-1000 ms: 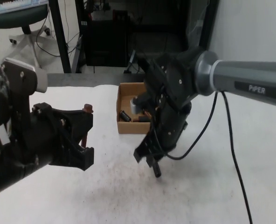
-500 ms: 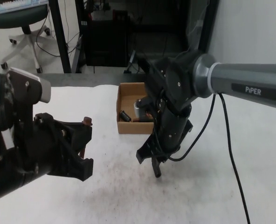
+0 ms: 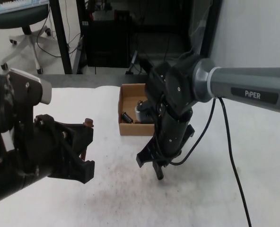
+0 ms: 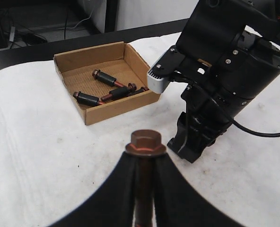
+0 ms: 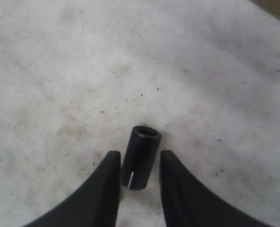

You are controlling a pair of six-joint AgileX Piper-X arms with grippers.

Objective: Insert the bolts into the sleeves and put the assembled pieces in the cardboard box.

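My left gripper [image 4: 144,158] is shut on a copper bolt [image 4: 145,142], hex head up, low over the white cloth; the high view has that bolt [image 3: 88,123] at centre left in the gripper [image 3: 85,142]. My right gripper [image 5: 140,163] is open over a short black sleeve [image 5: 141,156], bore facing away from the wrist. From above, the sleeve [image 3: 159,173] lies on the cloth beneath the right gripper [image 3: 156,165], in front of the cardboard box [image 3: 130,129]. The box [image 4: 116,106] holds four assembled pieces [image 4: 104,78].
White padded cloth [image 3: 201,198] covers the bench, with open room in front and to the right. The right arm's black cable [image 3: 230,156] trails across the cloth. Black stands and an office chair [image 3: 17,19] are behind the bench's far edge.
The right arm has shifted slightly left with the sleeve still on the cloth under its open gripper. The left arm drew back a little a second ago and has kept still since.
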